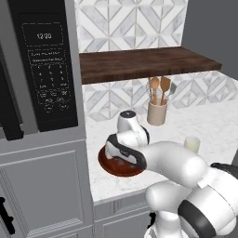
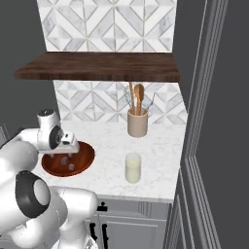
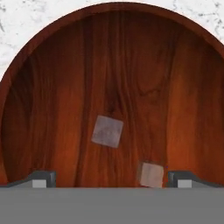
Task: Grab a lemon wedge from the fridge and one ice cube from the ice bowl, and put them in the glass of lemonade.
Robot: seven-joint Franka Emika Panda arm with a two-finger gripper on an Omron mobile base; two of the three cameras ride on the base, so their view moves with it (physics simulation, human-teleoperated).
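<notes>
The end effector [image 3: 109, 179], fingers spread wide, hangs over the ice bowl [image 3: 52, 87] near the tabletop's left edge. Two cubes lie inside; the ice cube [image 3: 107, 131] (small, slick) could squirt sideways if pinched off-centre.

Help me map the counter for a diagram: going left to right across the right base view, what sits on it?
ice bowl → glass of lemonade → utensil crock
</notes>
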